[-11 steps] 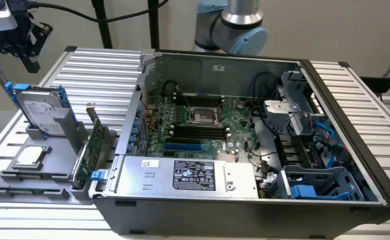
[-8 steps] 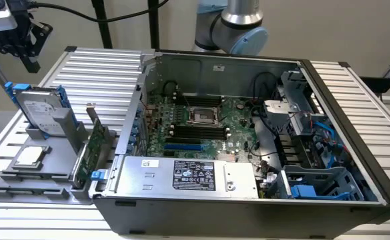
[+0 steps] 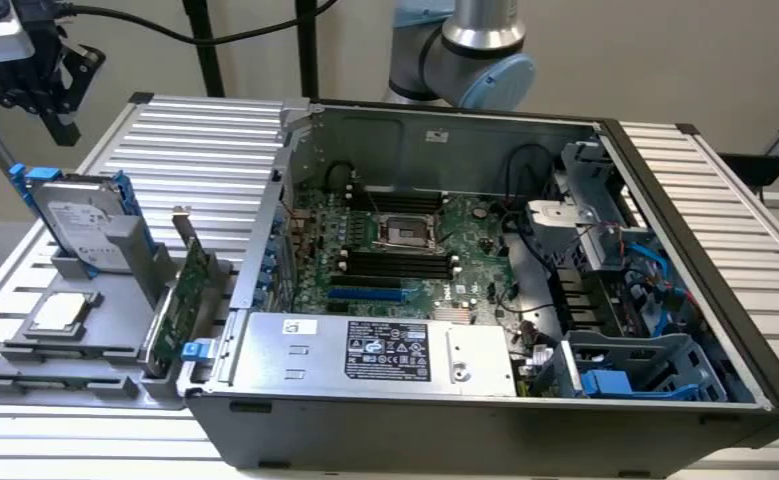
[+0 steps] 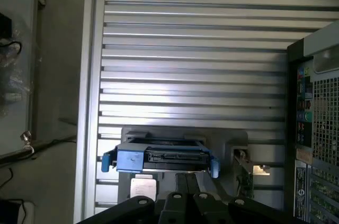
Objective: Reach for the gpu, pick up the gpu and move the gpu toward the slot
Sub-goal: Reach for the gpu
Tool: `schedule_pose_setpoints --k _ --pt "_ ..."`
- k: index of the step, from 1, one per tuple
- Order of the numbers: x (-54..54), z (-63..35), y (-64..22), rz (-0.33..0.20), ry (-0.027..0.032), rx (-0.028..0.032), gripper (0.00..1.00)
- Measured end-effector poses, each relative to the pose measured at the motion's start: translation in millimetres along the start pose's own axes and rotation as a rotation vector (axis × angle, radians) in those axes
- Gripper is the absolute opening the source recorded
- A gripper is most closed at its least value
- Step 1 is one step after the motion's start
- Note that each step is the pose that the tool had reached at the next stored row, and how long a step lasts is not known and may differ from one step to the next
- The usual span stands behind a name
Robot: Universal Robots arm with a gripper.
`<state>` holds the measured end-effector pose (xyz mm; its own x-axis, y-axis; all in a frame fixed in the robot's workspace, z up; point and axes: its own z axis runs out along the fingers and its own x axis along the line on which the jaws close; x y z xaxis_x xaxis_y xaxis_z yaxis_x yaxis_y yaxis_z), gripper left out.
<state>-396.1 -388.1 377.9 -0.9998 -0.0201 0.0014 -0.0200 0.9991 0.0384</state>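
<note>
I see the gpu (image 3: 197, 290) standing on its long edge in a grey holder (image 3: 96, 385), toward the desk's (image 3: 202, 150) near corner on the exterior view's left. It is a thin green circuit-board card, tilted slightly, with its silver end bracket (image 3: 182, 228) rising at the far end. Nothing grips it. It sits just beside the computer case's (image 3: 496, 440) outer wall. A long blue slot (image 3: 362, 295) lies flat on the motherboard (image 3: 416, 215) inside, apart from the gpu.
</note>
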Motion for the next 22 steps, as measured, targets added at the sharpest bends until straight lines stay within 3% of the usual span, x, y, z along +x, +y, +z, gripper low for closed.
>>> schedule_pose_setpoints --k 4,15,22 --pt "0.1 0.3 -3.0 0.001 0.0000 0.0000 0.11" --pt "-1.7 4.4 -52.1 0.002 0.0000 0.0001 0.11" --pt "-21.6 5.6 -73.6 0.002 -0.0001 0.0000 0.11"
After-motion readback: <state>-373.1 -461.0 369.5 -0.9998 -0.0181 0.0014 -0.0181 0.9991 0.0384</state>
